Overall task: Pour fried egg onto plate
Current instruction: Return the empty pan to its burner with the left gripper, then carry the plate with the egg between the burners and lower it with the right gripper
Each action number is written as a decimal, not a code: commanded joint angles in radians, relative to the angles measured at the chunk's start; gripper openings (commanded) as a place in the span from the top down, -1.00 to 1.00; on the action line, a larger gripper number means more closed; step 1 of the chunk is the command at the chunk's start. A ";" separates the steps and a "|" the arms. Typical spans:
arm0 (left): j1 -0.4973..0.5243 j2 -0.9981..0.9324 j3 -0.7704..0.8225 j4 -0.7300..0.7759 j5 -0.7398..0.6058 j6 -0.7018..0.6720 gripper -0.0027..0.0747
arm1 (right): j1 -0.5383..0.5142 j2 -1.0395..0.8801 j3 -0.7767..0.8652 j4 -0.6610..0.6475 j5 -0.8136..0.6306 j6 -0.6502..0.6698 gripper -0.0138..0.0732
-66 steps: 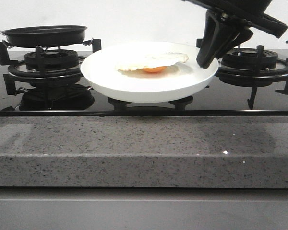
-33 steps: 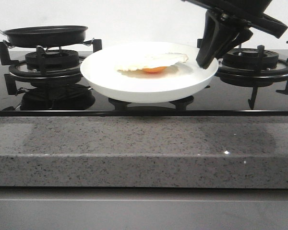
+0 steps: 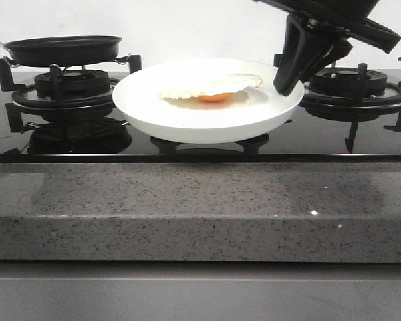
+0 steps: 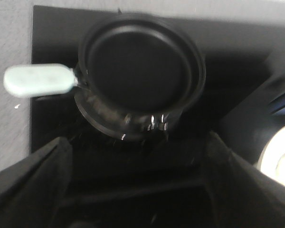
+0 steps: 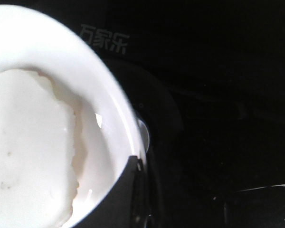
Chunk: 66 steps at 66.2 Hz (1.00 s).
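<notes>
- Plate (image 3: 207, 114): round, glossy white, raised off the cooktop glass between the two burners, slightly tilted. Its right rim sits at the fingers (image 3: 285, 83) of the right gripper (image 3: 287, 85).
- Fried egg (image 3: 210, 85): lies on the plate, toward the far middle; pale white sheet with an orange yolk showing at its near edge. In the right wrist view the egg (image 5: 28, 152) covers much of the plate (image 5: 107, 114) interior, white side up.
- Right gripper, wrist view: one dark finger (image 5: 118, 199) overlaps the plate rim, so the fingers appear closed on the rim; the second finger is hidden.
- Frying pan (image 3: 63, 48): black, shallow, on the left burner (image 3: 70, 87). Seen from the left wrist, the pan (image 4: 140, 71) holds nothing visible and has a pale green handle (image 4: 38, 80).
- Left gripper (image 4: 137, 199): dark, blurred finger bodies frame the view above the pan; the fingers are wide open.
- Surface: a black glass cooktop (image 3: 200, 147) with cast grates, including the right burner (image 3: 354, 90), set in a speckled grey stone surface (image 3: 200, 207); a plain pale wall (image 3: 187, 27) behind.
- Writing: three pale Chinese characters (image 5: 103, 39) printed on the cooktop glass beside the plate, apparently "万家乐".
</notes>
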State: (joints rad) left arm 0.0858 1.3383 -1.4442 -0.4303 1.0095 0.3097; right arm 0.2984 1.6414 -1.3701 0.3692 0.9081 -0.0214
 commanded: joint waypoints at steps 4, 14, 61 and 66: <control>-0.156 -0.112 -0.008 0.308 -0.027 -0.230 -0.50 | -0.002 -0.046 -0.026 0.023 -0.034 -0.004 0.94; -0.269 -0.235 0.104 0.419 -0.043 -0.331 -0.50 | -0.002 -0.046 -0.026 0.023 -0.034 -0.004 0.94; -0.310 -0.684 0.615 0.421 -0.125 -0.351 -0.50 | -0.002 -0.046 -0.026 0.023 -0.034 -0.004 0.94; -0.310 -0.682 0.615 0.421 -0.122 -0.351 -0.50 | -0.002 -0.046 -0.026 0.023 -0.034 -0.004 0.94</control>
State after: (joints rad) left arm -0.2172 0.6543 -0.8051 -0.0119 0.9584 -0.0300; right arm 0.2984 1.6414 -1.3701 0.3692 0.9081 -0.0214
